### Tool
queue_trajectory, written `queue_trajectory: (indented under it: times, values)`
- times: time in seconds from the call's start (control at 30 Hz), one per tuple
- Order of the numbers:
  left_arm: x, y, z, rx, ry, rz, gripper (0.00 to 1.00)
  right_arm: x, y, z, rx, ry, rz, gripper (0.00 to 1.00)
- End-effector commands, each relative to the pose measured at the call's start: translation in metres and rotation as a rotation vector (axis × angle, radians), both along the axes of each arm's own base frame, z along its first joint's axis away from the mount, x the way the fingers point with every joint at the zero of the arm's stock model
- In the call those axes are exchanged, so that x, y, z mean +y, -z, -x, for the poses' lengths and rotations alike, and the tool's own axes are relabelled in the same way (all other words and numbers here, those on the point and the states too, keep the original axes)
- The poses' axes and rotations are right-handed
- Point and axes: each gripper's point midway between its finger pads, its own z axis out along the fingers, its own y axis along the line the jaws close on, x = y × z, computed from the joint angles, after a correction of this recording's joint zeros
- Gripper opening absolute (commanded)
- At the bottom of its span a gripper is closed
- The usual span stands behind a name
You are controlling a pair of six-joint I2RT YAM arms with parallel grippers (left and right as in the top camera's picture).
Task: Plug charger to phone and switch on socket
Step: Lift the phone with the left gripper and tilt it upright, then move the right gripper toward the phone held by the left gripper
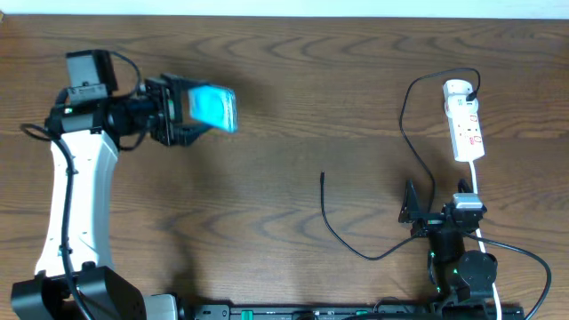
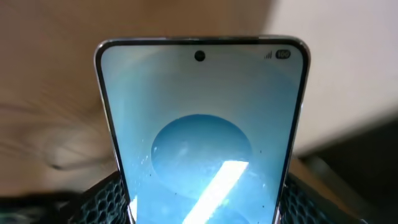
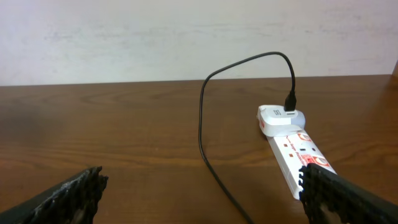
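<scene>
Right wrist: socket, red print illegible

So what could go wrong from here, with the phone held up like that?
The left gripper pinches the phone only near one end, so it might slip and fall. The cable has its small plug tip lying loose, far from the phone; the open right gripper could fumble it. Tugging the cable might drag the power strip.

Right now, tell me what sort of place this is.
Probably an indoor robot test bench: a wooden table, a plain pale wall behind it, and a white power strip with a black charger cable plugged in.
</scene>
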Motion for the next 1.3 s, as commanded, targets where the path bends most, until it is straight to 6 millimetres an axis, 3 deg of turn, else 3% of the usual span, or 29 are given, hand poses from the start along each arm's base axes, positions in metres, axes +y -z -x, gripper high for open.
queue_trajectory:
  times: [0.0,0.2,0.4,0.77,0.93,1.1,1.17,1.27]
  values:
    - [0.03,0.039,0.011,0.026,0.014,-0.38,0.07,-0.002,0.001,0.0,0.004,0.006,0.009,0.99]
    - [0.048,0.066,0.039,0.158,0.051,-0.665,0.07,-0.002,0.001,0.0,0.003,0.007,0.009,0.99]
    - [0.05,0.073,0.05,0.193,0.086,-0.802,0.07,-0.002,0.001,0.0,0.003,0.006,0.01,0.99]
    - [0.043,0.073,0.051,0.182,0.112,-0.83,0.07,-0.002,0.001,0.0,0.003,0.008,0.011,0.99]
    - [0.044,0.074,0.054,0.192,0.117,-0.83,0.07,-0.012,-0.011,-0.001,-0.047,0.066,0.041,0.99]
    - [0.043,0.074,0.053,0.189,0.116,-0.83,0.07,-0.009,-0.005,0.0,-0.023,0.045,0.04,0.99]
    - [0.043,0.074,0.053,0.188,0.115,-0.83,0.07,-0.003,-0.022,-0.001,-0.092,0.014,-0.001,0.99]
    - [0.044,0.074,0.053,0.189,0.116,-0.831,0.07,0.032,-0.07,0.009,-0.28,-0.198,-0.077,0.99]
